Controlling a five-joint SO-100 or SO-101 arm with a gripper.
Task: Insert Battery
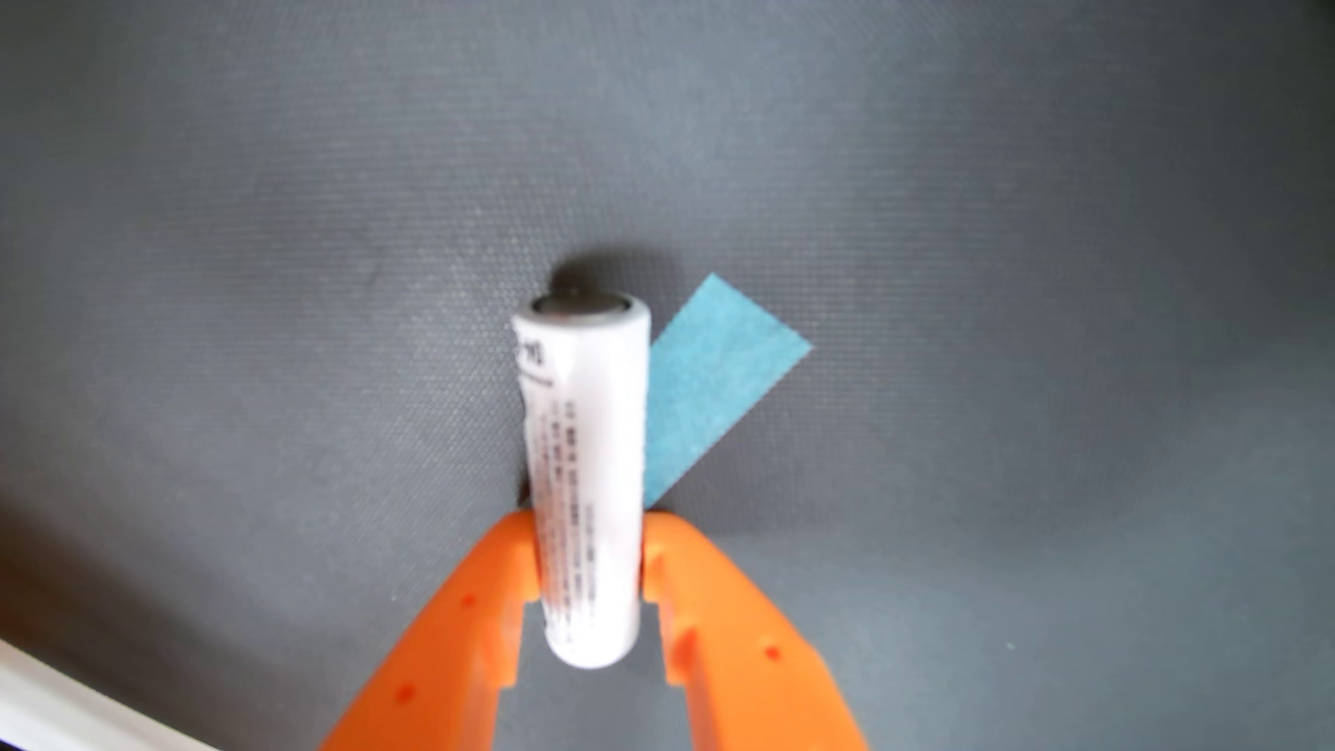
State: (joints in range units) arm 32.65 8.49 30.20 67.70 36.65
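In the wrist view, an orange end effector [589,549] enters from the near edge and is closed on a white battery [581,469], its two fingers [498,578] pressing the sides of the cell's near half. The battery points away from the camera, its dark flat end [578,309] farthest out, over a grey mat [289,216] covering the worktop. A strip of blue tape [711,383] lies on the mat just right of the battery. No holder or slot is in view. The grip sits close to the near end, so most of the cell sticks out; pressing it into a tight slot could likely tilt it or push it back through the fingers. The picture is blurred, so alignment is hard to judge.
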